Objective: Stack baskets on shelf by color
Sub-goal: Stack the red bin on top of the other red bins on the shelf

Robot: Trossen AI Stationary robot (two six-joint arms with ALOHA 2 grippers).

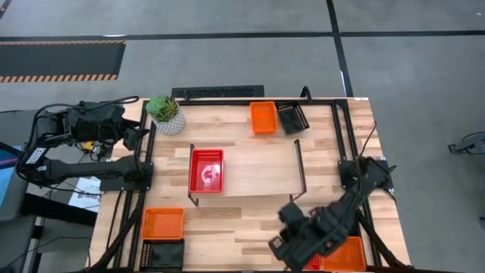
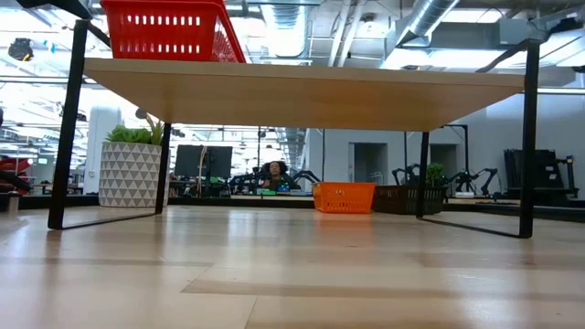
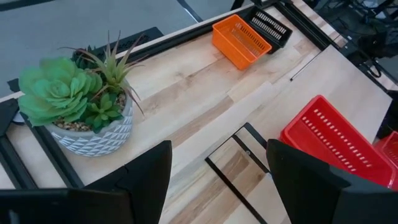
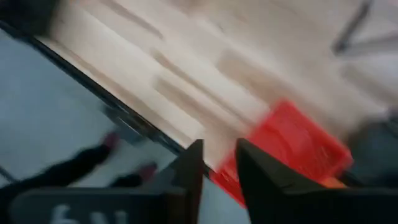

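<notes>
Wide light-wood table [image 1: 250, 227] carries everything. On its middle stands the low light-wood shelf with thin black legs [image 1: 258, 171]. One red plastic mesh basket [image 1: 206, 170] sits on the shelf's left end.

The right claw [image 4: 217, 152] hangs over the table's near right corner. Its fingers are a little apart, with nothing between them. Another red mesh basket [image 4: 292, 140] lies just beyond it, beside an orange mesh basket [image 1: 348, 254].

The left claw [image 3: 219, 149] waits by the table's left edge, fingers wide apart and holding nothing, near the white pot with a green plant [image 1: 168, 114].
</notes>
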